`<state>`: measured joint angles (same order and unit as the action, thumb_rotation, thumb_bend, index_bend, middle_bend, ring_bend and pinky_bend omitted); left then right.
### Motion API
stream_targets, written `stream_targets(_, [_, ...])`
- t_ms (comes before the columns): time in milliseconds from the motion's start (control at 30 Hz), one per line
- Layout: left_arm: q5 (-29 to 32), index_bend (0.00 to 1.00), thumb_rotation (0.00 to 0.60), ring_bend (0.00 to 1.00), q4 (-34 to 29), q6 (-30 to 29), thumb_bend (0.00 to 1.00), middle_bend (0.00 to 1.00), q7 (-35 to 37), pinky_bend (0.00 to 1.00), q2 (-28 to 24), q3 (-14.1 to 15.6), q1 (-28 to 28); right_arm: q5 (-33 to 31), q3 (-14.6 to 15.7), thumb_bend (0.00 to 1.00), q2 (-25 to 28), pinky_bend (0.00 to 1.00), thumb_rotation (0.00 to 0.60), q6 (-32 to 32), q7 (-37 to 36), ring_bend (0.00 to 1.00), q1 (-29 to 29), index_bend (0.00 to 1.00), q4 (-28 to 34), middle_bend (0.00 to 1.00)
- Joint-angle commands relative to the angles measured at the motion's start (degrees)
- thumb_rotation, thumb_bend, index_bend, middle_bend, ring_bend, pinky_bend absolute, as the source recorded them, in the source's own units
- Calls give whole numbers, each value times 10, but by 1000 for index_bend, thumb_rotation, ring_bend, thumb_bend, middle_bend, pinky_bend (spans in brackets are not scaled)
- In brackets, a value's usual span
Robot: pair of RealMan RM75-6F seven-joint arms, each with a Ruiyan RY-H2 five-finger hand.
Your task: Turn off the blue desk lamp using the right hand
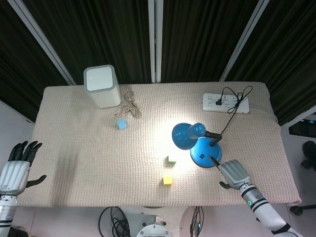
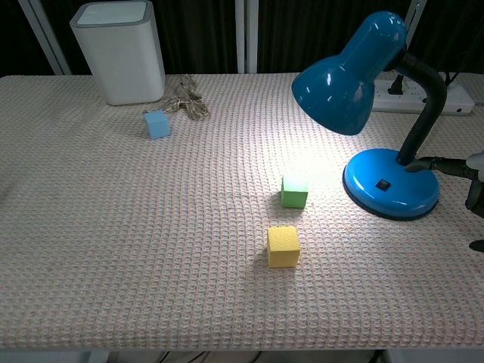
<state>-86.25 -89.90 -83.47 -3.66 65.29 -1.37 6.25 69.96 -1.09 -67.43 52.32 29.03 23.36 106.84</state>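
The lamp is lit, sitting right of centre on the table, with its shade throwing a bright pool over the green cube. The yellow cube is just at 6 o'clock from the green one.

The right hand is at about 5 o'clock from the lamp base, holding nothing. One finger is stretched out over the base rim, tip close to where the neck meets the base. Can't really tell how the other fingers lie from either view.

So I'd say we're in the approach step, just short of the press. The little dark switch sits on top of the base, a bit toward 8 o'clock from the fingertip in the chest view. The next move probably needs the finger to slide over that way and push straight down without shoving the base.

The left hand is parked off the table's 8 o'clock corner, fingers spread, holding nothing.
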Motion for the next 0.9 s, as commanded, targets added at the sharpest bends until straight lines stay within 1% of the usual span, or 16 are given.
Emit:
stream_targets(33, [1, 99, 600, 0, 1, 0, 101, 61, 4, 61, 0, 0, 0, -27, -1, 176, -10, 845, 600, -3, 23, 864, 14, 0, 4, 827])
stream_targets(200, [4, 99, 600, 0, 4, 0, 102, 61, 5, 61, 0, -2, 0, -60, 5, 176, -19, 845, 600, -4, 43, 864, 28, 0, 4, 822])
stream_targets(567, [6, 99, 600, 0, 8, 3, 102, 61, 13, 61, 0, -2, 0, -106, 14, 176, -29, 845, 600, 5, 64, 862, 50, 0, 1, 820])
stream_targets(900, [-3, 99, 600, 0, 5, 0, 102, 61, 17, 60, -3, 0, 0, -130, 23, 176, -39, 845, 600, 6, 69, 858, 69, 0, -4, 816])
